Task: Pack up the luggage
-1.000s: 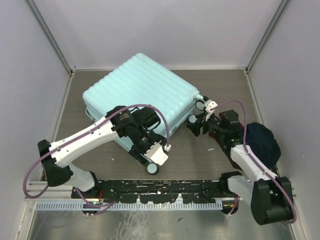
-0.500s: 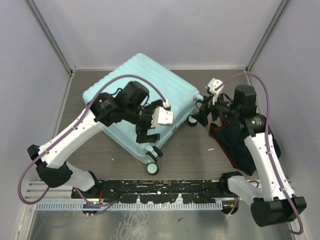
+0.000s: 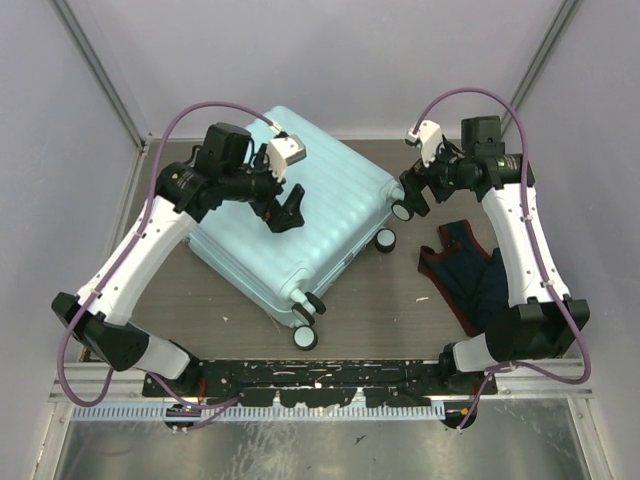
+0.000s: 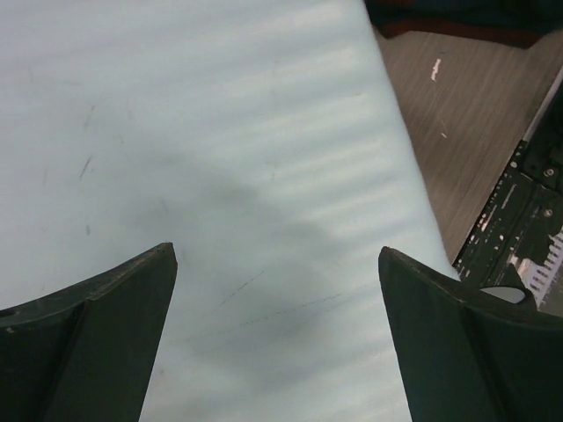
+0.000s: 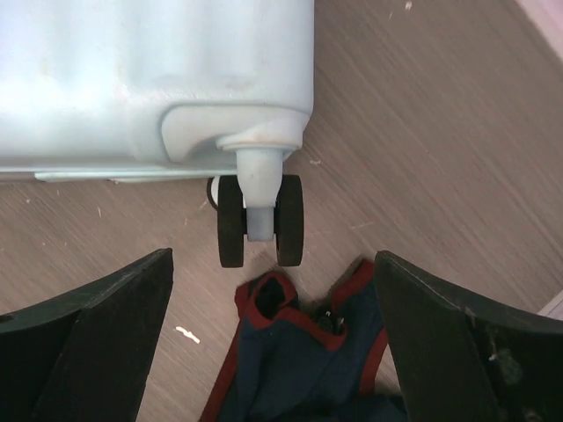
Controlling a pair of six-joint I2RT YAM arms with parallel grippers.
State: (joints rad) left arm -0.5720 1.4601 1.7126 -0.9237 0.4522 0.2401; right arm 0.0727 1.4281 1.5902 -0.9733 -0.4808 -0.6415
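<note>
The pale mint-blue ribbed luggage (image 3: 320, 215) lies closed and flat on the table, its dark wheels (image 3: 385, 240) toward the right and front. My left gripper (image 3: 289, 212) is open and empty, hovering over the suitcase's top shell (image 4: 220, 176). My right gripper (image 3: 408, 200) is open and empty, raised beside the suitcase's right corner. The right wrist view shows a suitcase wheel (image 5: 260, 220) and a navy garment with red trim (image 5: 308, 369) below my open jaws. The garment (image 3: 475, 280) lies on the table right of the suitcase.
The wooden table (image 3: 400, 310) is walled by pale panels on three sides. A black rail (image 3: 320, 380) with the arm bases runs along the near edge. The rail also shows in the left wrist view (image 4: 519, 229).
Both arms have lifted and swung back. The left gripper moved from the suitcase's front edge up over its top. The right gripper rose away from the wheel at the suitcase's right corner; the garment now lies spread out.
</note>
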